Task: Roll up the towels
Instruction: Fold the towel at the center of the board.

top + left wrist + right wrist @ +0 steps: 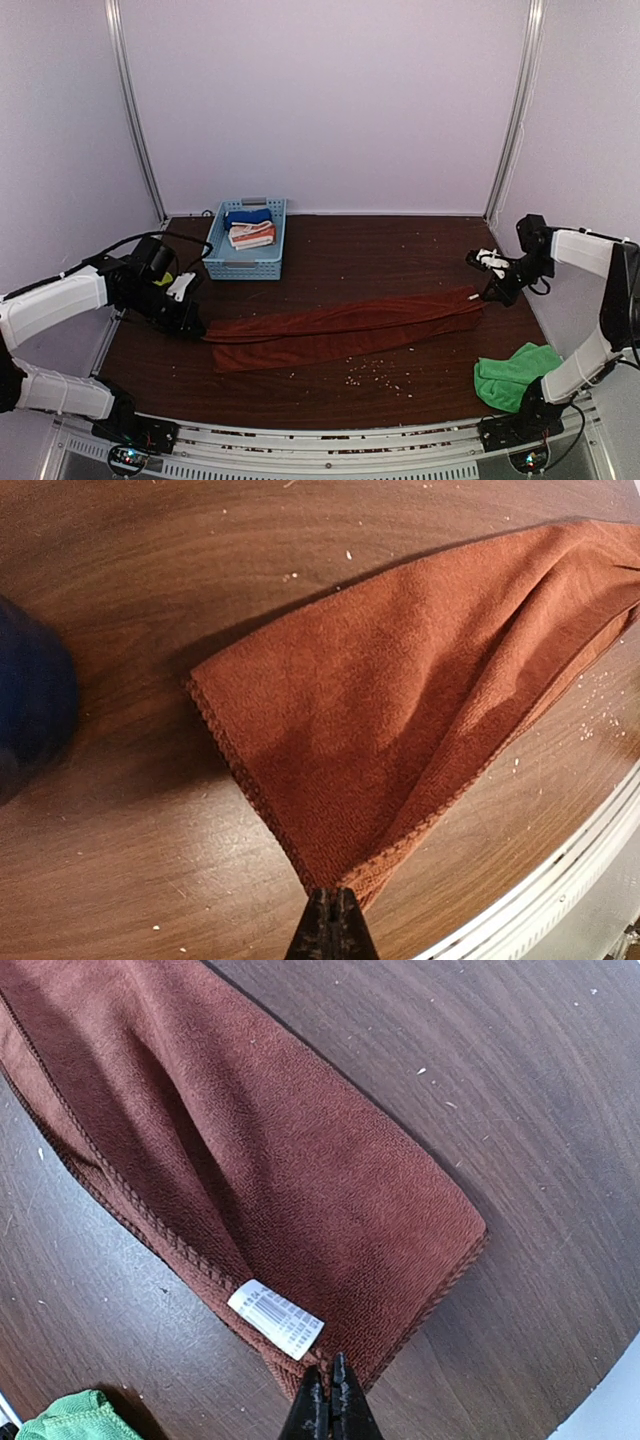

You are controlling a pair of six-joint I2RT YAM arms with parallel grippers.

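Top external: rust towel (345,330) lies on the table (400,250) as a long narrow strip. It looks folded lengthwise. It sits in front of the blue basket (243,268), starting just near-left of the basket and running well out to its right.

Left gripper (195,328) is at the strip end closest to the basket. Left wrist view shows its jaws fully closed, pinching the towel's near corner right at the hem.

Right gripper (487,297) is at the other end, far right of the basket. Right wrist view shows its jaws also closed, nipping the end edge just beside the white tag (276,1318).

My read on why: one pinch at each end lets the arms tension the strip so it lies straight and flat. Corner grips keep the fingers off the middle, so nothing bunches. A flat, even strip should roll tighter. Rolling itself has not started, and neither end is curled.

Green towel (512,372) is crumpled well to the right of the basket and nearer the arm bases. Nothing is touching it. It's probably parked there to keep the work area free and is next in the queue.

Inside the basket are the blue cloth (247,216) and the striped cloth (252,236). They aren't task items, so leave them.

Risk: a thin corner pinch could slip if the arms pull apart harder.
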